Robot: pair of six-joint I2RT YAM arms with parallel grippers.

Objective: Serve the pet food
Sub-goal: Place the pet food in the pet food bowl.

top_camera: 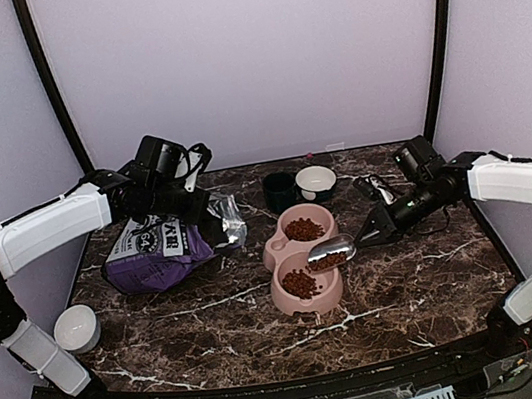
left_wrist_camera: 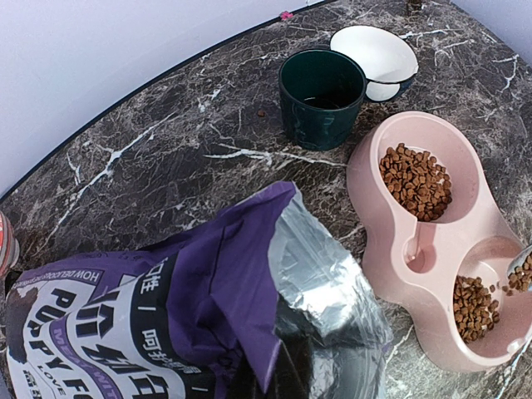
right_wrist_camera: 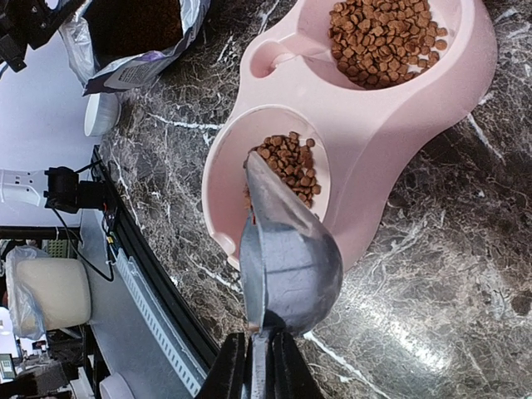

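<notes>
1. Over the near compartment of the pink double bowl [top_camera: 277, 253], my right gripper [top_camera: 377, 225] is closed almost fully on the thin handle of a metal scoop [top_camera: 333, 250]. The fingers [right_wrist_camera: 231, 370] clamp it from both sides.
2. Pet food [top_camera: 303, 228] lies as a heap in the far compartment and as a smaller heap in the near one. A load of pellets sits in the scoop, whose tip hangs just above the near heap.
3. My left gripper [top_camera: 193, 199] is fully closed at the upper end of the purple printed bag [top_camera: 152, 248]. Whether it pinches the bag I cannot tell.
4. My right arm [top_camera: 521, 181] reaches in from the right edge, with the wrist angled down and left toward the bowl. My left arm [top_camera: 48, 226] stretches from the left edge across the bag, which lies on its side with its foil mouth facing the bowl.
5. On the dark, white-veined marble surface [top_camera: 412, 288], a dark green cup [top_camera: 280, 190] and a white dish [top_camera: 317, 181] stand just beyond the bowl. A small white bowl [top_camera: 77, 328] sits at the left edge. Plain lilac walls [top_camera: 243, 51] close in the space.
</notes>
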